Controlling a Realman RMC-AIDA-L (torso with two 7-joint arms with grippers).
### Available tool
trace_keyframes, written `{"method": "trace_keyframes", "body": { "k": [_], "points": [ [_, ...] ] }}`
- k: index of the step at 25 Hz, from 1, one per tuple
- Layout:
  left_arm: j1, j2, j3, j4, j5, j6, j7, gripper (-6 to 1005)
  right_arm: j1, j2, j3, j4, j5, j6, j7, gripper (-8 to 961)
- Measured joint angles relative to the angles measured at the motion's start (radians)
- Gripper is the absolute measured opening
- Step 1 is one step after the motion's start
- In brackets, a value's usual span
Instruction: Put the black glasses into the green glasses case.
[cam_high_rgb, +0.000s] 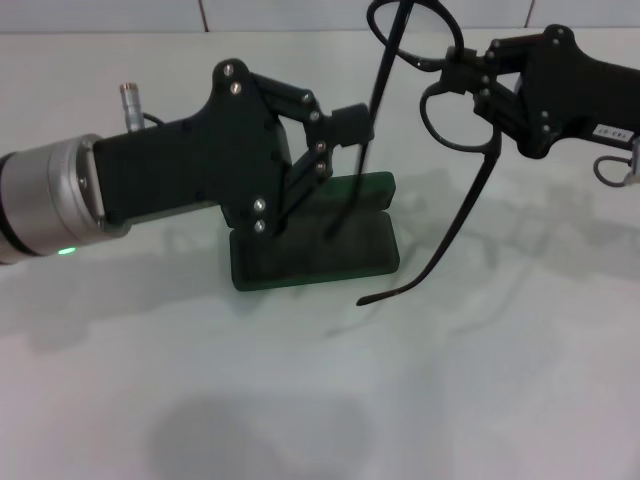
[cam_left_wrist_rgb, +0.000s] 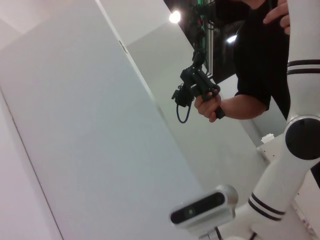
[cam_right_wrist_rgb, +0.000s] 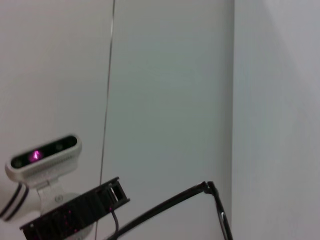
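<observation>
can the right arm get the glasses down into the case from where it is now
Probably not cleanly yet. The right claw holds the glasses up high with both temple arms unfolded, and the left claw sits right above the open case, closed beside one temple arm.

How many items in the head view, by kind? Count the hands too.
Glasses: 1, the black glasses, held up by the right hand
Cases: 1, the green glasses case, open on the table
Hands: 2, with the left hand over the case
Total: 4
</observation>
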Motion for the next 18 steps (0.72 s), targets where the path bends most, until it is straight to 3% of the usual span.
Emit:
{"method": "trace_keyframes", "body": {
  "k": [13, 18],
  "points": [
    [0.045, 0.028, -0.001, -0.082, 0.08, -0.158, -0.084, 17, -0.042, -0.011, -0.007, -0.004, -0.099, 0.038, -0.066, 58],
    [0.066, 0.035, 0.006, -0.089, 0.105, -0.136, -0.09, 17, -0.038, -0.011, -0.006, -0.005, -0.105, 0.074, -0.106, 58]
  ]
}}
